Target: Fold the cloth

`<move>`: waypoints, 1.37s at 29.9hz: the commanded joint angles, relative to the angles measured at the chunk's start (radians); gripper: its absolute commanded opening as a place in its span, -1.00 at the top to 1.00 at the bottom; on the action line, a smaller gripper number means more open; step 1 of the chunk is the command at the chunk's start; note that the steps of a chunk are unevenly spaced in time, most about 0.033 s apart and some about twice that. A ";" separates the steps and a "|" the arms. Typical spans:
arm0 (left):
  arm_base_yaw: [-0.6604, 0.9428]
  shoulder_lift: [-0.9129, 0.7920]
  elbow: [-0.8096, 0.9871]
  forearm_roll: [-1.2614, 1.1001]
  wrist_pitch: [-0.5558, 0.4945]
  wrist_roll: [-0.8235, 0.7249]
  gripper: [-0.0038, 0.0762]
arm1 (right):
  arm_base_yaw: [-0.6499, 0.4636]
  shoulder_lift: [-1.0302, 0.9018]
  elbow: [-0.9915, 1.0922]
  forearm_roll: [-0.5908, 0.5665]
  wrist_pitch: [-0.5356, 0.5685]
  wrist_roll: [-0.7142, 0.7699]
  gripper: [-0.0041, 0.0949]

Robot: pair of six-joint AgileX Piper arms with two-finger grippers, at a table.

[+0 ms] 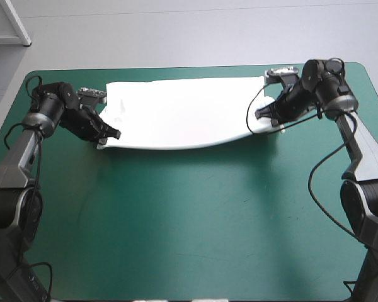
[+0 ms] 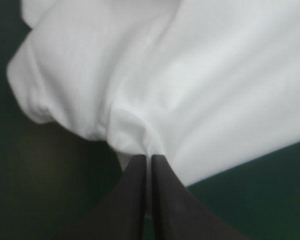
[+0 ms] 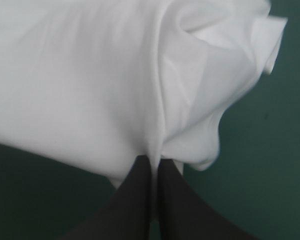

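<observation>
1. On my end the T-shirt (image 1: pixel 183 113) is spread as a wide white band across the far half of the teal-green cover (image 1: pixel 189 220), btw both arms.
2. Left gripper (image 1: pixel 111 134): fingers pinched on the shirt's near-left corner, fabric bunched there.
3. Right gripper (image 1: pixel 263 115): clamped on the shirt's right end, same deal.

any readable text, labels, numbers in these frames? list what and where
None readable in any view.
T-shirt: plain white, no print or tag showing.
Cover: plain teal-green, no marks.
Left tool, right tool: black fingers, no lettering visible.
</observation>
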 commanded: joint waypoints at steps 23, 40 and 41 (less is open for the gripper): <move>-0.050 -0.481 0.692 0.114 -0.083 -0.109 0.53 | 0.015 -0.576 0.931 0.009 -0.217 -0.061 0.72; -0.050 -0.614 0.559 0.041 -0.244 -0.135 -0.63 | 0.015 -0.616 0.813 0.003 -0.313 -0.032 -0.62; -0.050 -0.632 0.542 0.077 -0.244 -0.159 -0.63 | 0.015 -0.616 0.801 0.003 -0.315 -0.032 -0.62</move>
